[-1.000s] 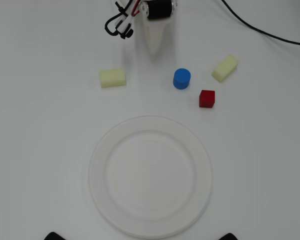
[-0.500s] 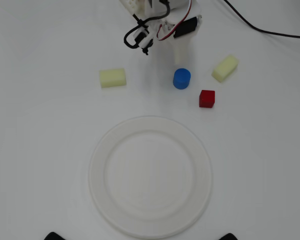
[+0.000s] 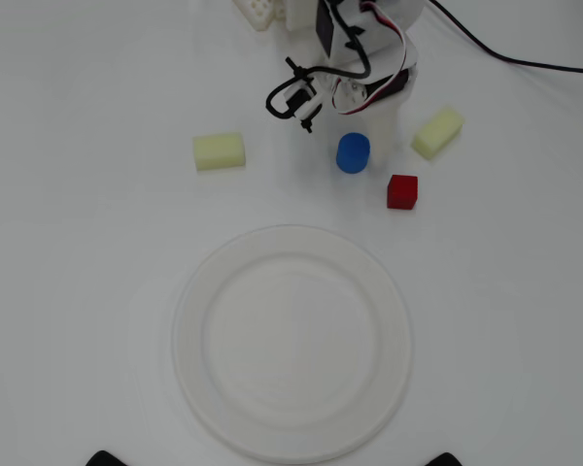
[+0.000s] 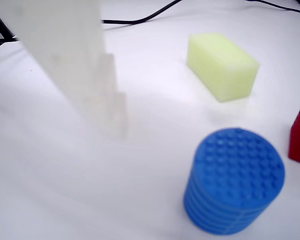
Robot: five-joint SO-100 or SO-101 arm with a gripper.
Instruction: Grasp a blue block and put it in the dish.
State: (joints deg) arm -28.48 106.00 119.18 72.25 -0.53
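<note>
So the blue block (image 3: 353,152) stood upright on the table (image 3: 87,291), round top up, untouched, with the dish (image 3: 291,342) well apart toward 6 o'clock in the overhead view. The gripper (image 4: 115,125) sat near the block, at about its 10 o'clock in the wrist view. Only one white finger (image 4: 70,55) showed there, so I couldn't tell whether the pincer was spread or closed. I'd guess it needed to slide toward 4 o'clock to straddle the block.
</note>
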